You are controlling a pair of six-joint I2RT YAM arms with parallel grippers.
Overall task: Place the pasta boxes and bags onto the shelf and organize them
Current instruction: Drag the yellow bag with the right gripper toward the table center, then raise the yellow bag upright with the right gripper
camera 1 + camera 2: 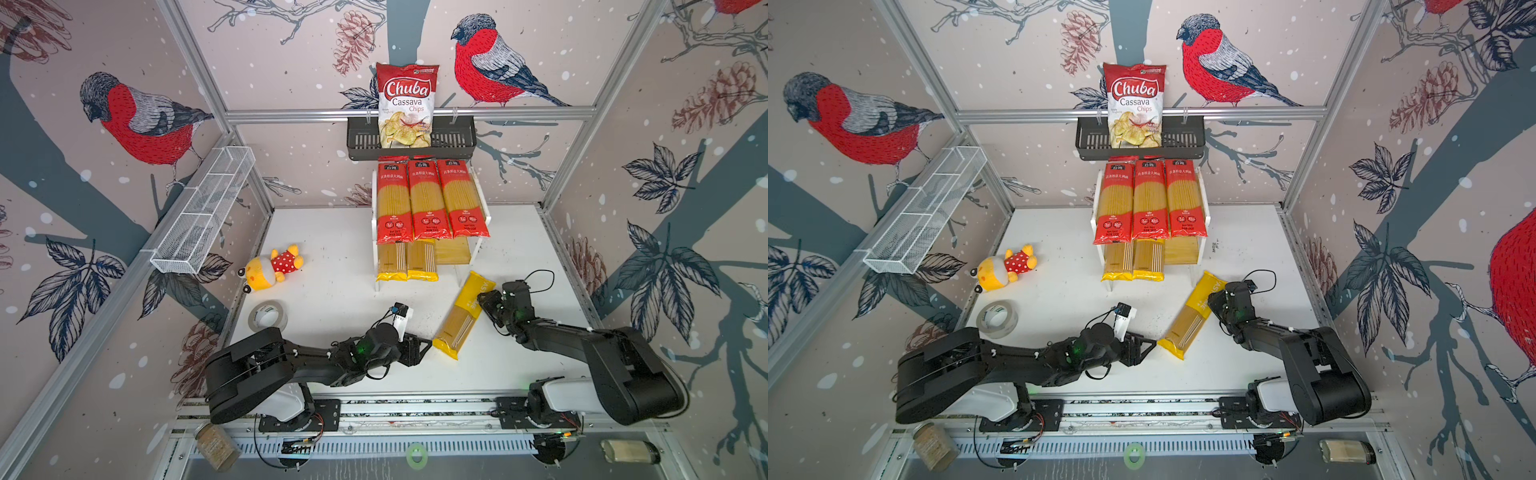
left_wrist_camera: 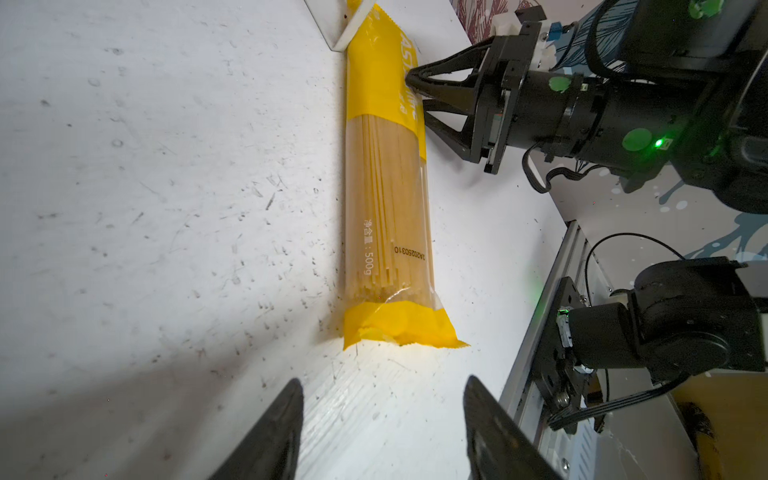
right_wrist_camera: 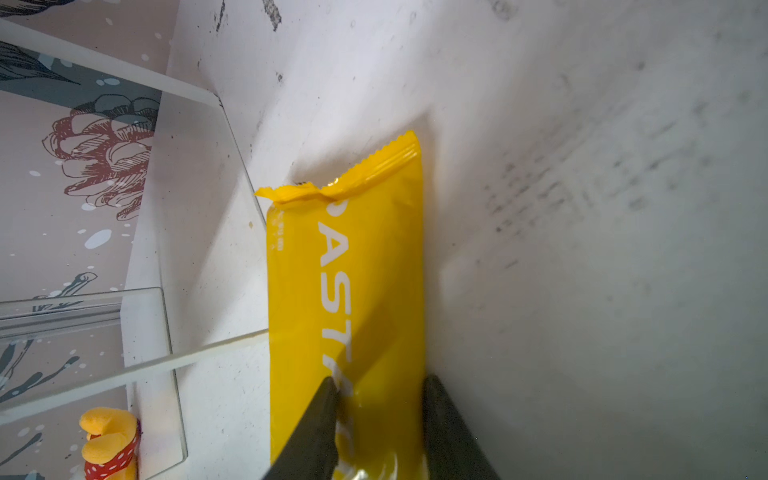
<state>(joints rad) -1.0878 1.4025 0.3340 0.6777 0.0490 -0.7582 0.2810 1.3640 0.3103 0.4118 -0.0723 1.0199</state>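
One yellow pasta pack lies slanted on the white table in front of the shelf. My right gripper is shut on its printed far end, creasing the film between the fingers. My left gripper stands open just short of the pack's near end, with nothing between its fingers. Three red pasta packs lie side by side on the shelf's upper tier. Two yellow packs fill the left part of the lower tier.
A Chuba chips bag stands in the black basket above the shelf. A white wire basket hangs on the left wall. A plush toy and tape roll lie at the table's left. Two jars lie by the front rail.
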